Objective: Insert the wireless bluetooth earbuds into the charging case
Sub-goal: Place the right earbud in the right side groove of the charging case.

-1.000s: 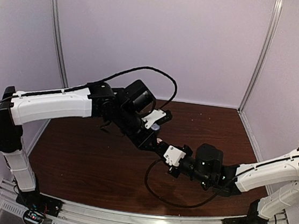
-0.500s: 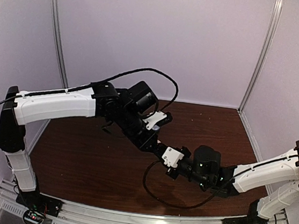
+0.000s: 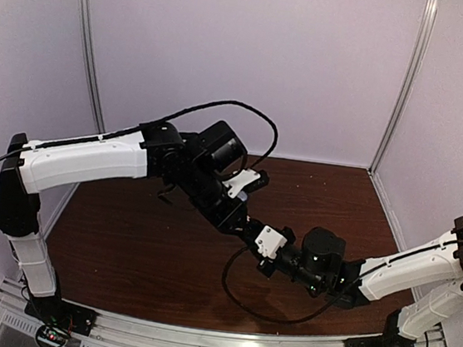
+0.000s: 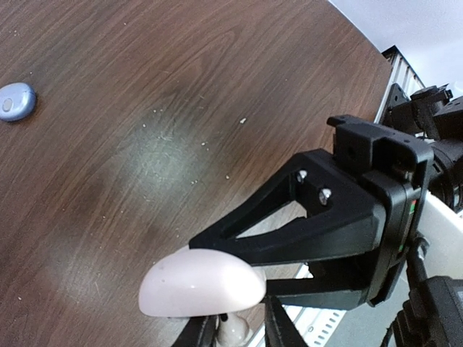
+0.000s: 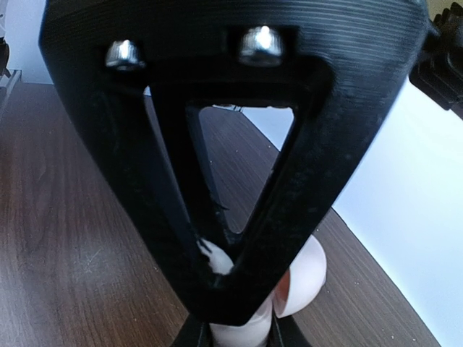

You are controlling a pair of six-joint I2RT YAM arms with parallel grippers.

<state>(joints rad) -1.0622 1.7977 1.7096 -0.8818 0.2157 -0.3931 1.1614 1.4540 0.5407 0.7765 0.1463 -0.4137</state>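
Brown wood table [image 3: 124, 237] lies under both arms, whose tips meet over its middle. The right gripper [image 5: 239, 334] is pressed together on the cream case [image 4: 202, 282]. Its two black fingers clamp the lower part from either side, and the rounded pale shell shows just beyond them. The left gripper [image 4: 237, 335] faces it from the opposite side, its tips close against the case. A small white piece, probably an earbud [image 4: 231, 327], sits between the left fingers at the bottom edge of the left wrist view, just beside the case. Those fingers stand a little apart, and I cannot tell whether they pinch the piece. A blue-grey oval [image 4: 16, 101] lies flat on the table, well apart from both grippers.
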